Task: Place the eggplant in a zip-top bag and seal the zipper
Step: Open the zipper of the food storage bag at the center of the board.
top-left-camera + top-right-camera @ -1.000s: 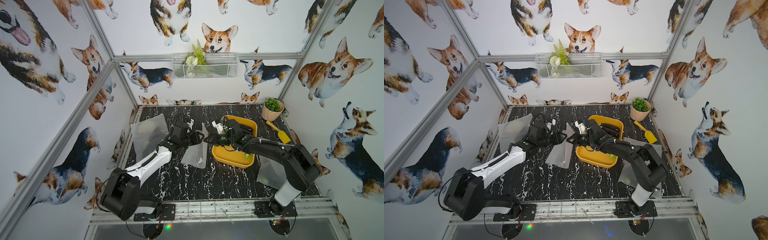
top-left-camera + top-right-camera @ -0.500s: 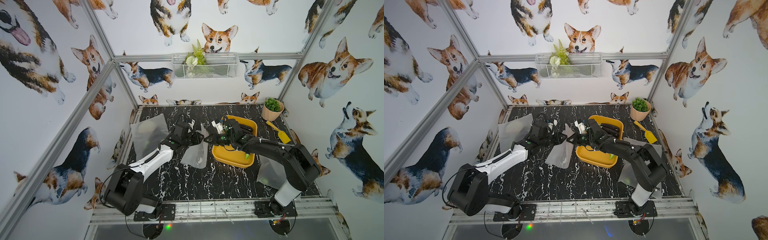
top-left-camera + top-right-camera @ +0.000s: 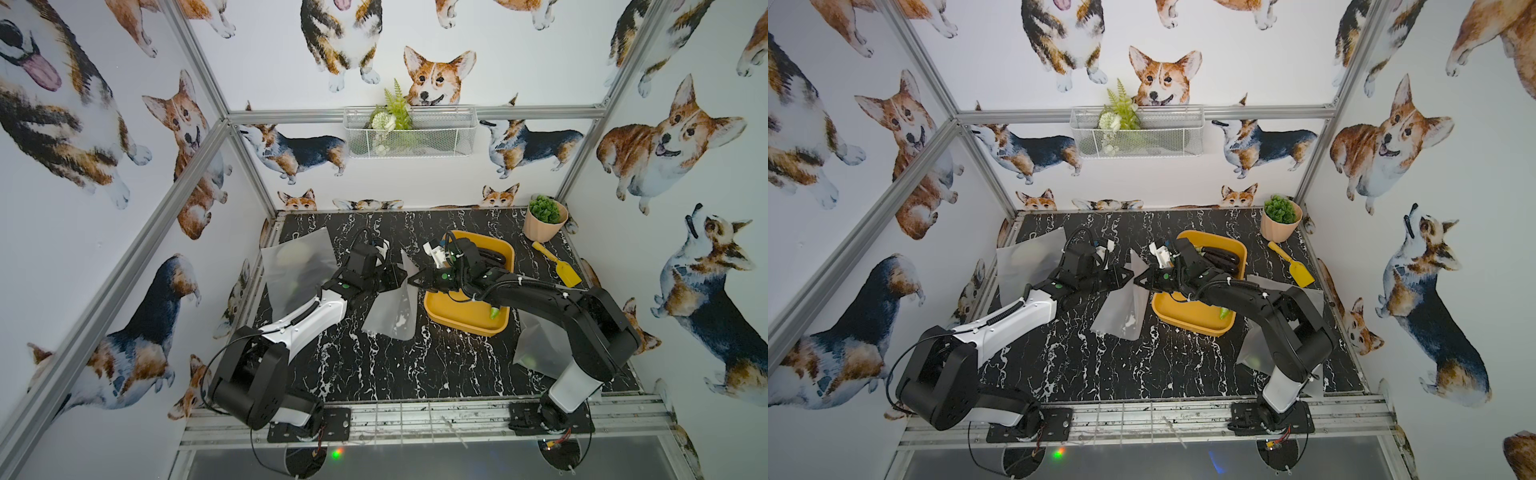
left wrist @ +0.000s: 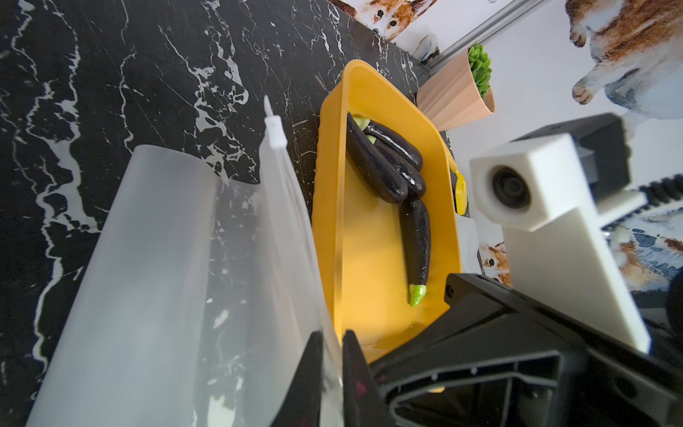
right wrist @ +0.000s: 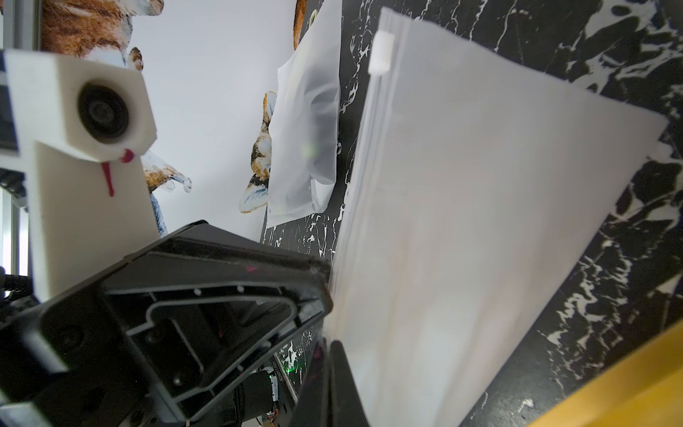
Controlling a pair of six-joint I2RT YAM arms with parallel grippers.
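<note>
The left claw is pressed nearly together on the raised zip edge of the zip-top bag. In the left wrist view its fingertips stand either side of the film with only a thin gap between them. The right claw meets it tip to tip from the three o'clock side, pressed together. In the right wrist view it pinches the same edge of the bag.

The bag sits near the middle of the worktop, taking twelve o'clock as the back wall. Its zip edge is lifted and its lower end trails toward six o'clock. The white slider is at the far end of the zip strip, away from both claws. Beside that strip, one wall of the bag bows outward.

Just at three o'clock of the bag lies the yellow tray. The eggplants are all inside it, a bunch at its twelve o'clock end and one apart with its green stem pointing to six. None is in the held bag.

Farther out, a second bag lies at ten o'clock and a third bag at four o'clock under the right arm. A plant pot stands in the one o'clock corner, with a yellow scoop near it.
</note>
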